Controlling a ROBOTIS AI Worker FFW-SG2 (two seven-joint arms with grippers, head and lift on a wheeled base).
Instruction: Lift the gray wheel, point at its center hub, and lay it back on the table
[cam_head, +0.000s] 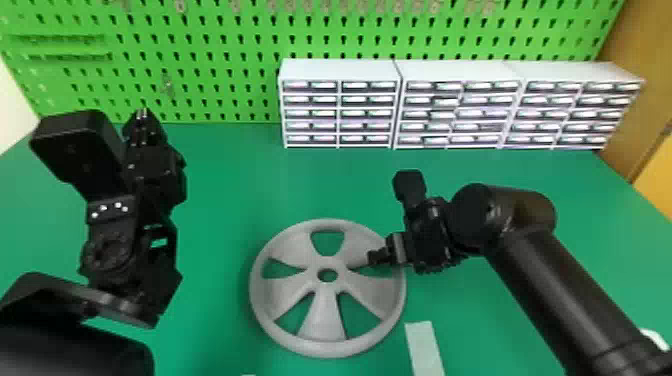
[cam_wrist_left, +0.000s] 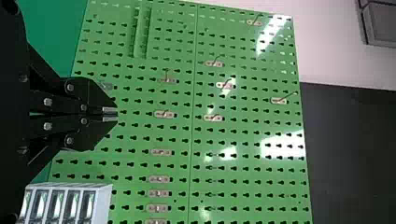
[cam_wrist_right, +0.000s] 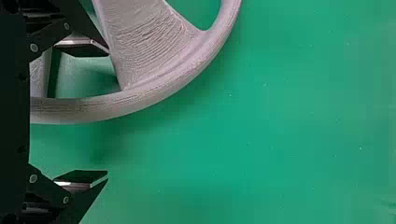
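Drawer-filled cabinets (cam_head: 340, 70) beyond gray wheel (cam_head: 322, 317)

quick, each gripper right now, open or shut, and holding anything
Left gripper: closed, nothing held.
Right gripper: open, jaws well apart on either side of the gray wheel's rim, not clamped on it.

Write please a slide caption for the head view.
Open right end effector at the edge of the gray wheel on the green table.

Grippers: two, left gripper (cam_head: 143, 114) and right gripper (cam_head: 376, 257). Gray wheel (cam_head: 322, 320): one, rim between the right jaws. Beyond those jaws: three drawer cabinets (cam_head: 340, 70), one pegboard (cam_head: 200, 45). Nearer the robot than those jaws: one pale strip (cam_head: 424, 347).
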